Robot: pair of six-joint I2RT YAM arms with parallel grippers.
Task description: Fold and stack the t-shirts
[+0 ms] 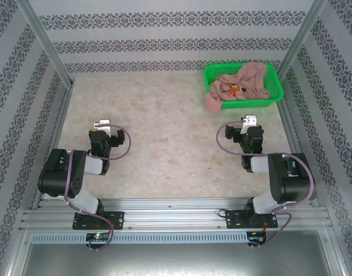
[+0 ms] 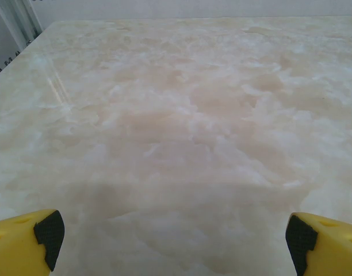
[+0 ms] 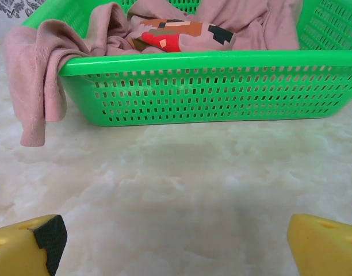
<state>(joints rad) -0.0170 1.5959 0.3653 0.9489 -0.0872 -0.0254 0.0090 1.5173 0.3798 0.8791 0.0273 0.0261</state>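
A salmon-pink t-shirt [image 1: 252, 79] lies crumpled in a green mesh basket [image 1: 272, 99] at the back right, one part hanging over the basket's left rim onto the table. In the right wrist view the t-shirt [image 3: 38, 75] shows its orange and red pixel print [image 3: 182, 34] inside the basket [image 3: 210, 86]. My right gripper [image 1: 248, 122] is open a short way in front of the basket, its yellow fingers [image 3: 26, 244] wide apart over bare table. My left gripper [image 1: 101, 125] is open at the left, its fingers [image 2: 26, 241] holding nothing.
The marble-patterned table [image 1: 164, 126] lies between patterned walls and metal frame posts [image 1: 46, 46]. An aluminium rail [image 1: 176, 218] carries both arm bases at the near edge.
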